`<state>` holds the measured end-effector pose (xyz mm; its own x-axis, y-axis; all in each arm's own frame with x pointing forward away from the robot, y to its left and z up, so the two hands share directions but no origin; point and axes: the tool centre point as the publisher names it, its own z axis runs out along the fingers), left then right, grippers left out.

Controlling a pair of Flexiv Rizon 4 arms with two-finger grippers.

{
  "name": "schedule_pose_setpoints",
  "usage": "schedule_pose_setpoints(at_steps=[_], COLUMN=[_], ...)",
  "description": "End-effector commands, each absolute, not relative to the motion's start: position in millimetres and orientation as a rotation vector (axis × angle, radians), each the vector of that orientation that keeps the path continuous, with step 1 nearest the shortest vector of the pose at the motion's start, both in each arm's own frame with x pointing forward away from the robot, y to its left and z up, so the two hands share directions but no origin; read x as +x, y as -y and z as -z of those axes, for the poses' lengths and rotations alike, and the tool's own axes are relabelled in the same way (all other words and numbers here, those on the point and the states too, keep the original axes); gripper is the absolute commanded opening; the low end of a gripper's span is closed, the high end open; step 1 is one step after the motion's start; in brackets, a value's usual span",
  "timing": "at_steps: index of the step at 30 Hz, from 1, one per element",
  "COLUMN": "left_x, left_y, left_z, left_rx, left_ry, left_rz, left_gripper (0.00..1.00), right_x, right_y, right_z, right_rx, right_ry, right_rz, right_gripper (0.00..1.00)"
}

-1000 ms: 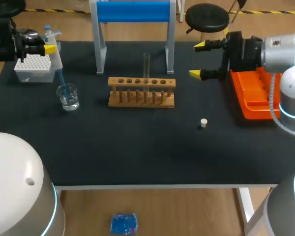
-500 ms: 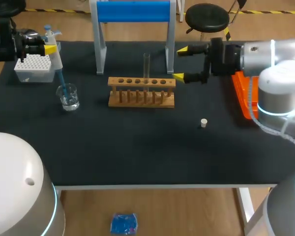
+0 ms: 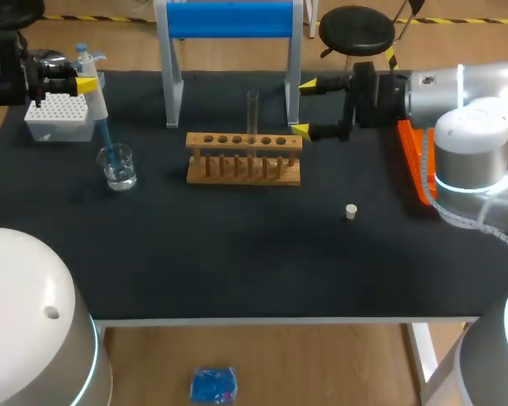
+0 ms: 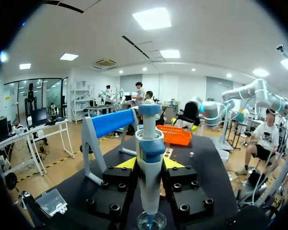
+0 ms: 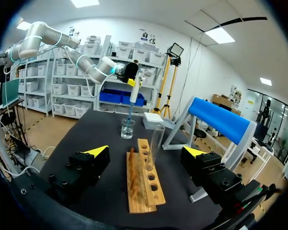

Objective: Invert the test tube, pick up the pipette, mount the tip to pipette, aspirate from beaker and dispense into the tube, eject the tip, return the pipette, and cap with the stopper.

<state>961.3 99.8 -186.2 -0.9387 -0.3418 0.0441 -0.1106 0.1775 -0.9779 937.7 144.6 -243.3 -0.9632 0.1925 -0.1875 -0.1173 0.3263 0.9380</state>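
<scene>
A clear test tube (image 3: 252, 112) stands upright in the wooden rack (image 3: 244, 157). My right gripper (image 3: 304, 107) hangs open just to the right of the tube, not touching it. From the right wrist, the tube (image 5: 157, 143) rises ahead of that open gripper (image 5: 145, 151), above the rack (image 5: 143, 179). At the far left, my left gripper (image 3: 78, 82) is shut on the pipette (image 3: 89, 85), whose blue tip dips into the beaker (image 3: 118, 167). The left wrist view has the pipette (image 4: 149, 158) upright between the fingers, over the beaker (image 4: 151, 222). A small white stopper (image 3: 350, 211) lies on the mat.
A white tip box (image 3: 59, 116) sits behind the beaker, under my left gripper. A blue-topped stand (image 3: 229, 20) straddles the back middle behind the rack. An orange tray (image 3: 416, 165) lies at the right, partly hidden by my right arm.
My right arm has swung left from over the orange tray to just beside the test tube, its gripper still open. The left arm and pipette have not moved.
</scene>
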Motion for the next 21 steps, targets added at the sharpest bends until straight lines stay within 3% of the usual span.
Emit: schedule_pose_setpoints(at_steps=[1, 21], left_x=[961.0, 955.6], left_y=[-99.6, -97.4], left_z=[185.2, 177.0], left_rx=[-0.443, -0.435], left_ry=[-2.264, -2.247], left_rz=[1.849, 1.84], left_gripper=[0.0, 0.0], right_x=[937.4, 937.4], right_y=[-144.7, -144.7], right_z=[244.0, 244.0], right_rx=[0.069, 0.069], right_ry=[-2.326, -2.326], right_rz=[-1.682, -1.682], right_gripper=[1.0, 1.0])
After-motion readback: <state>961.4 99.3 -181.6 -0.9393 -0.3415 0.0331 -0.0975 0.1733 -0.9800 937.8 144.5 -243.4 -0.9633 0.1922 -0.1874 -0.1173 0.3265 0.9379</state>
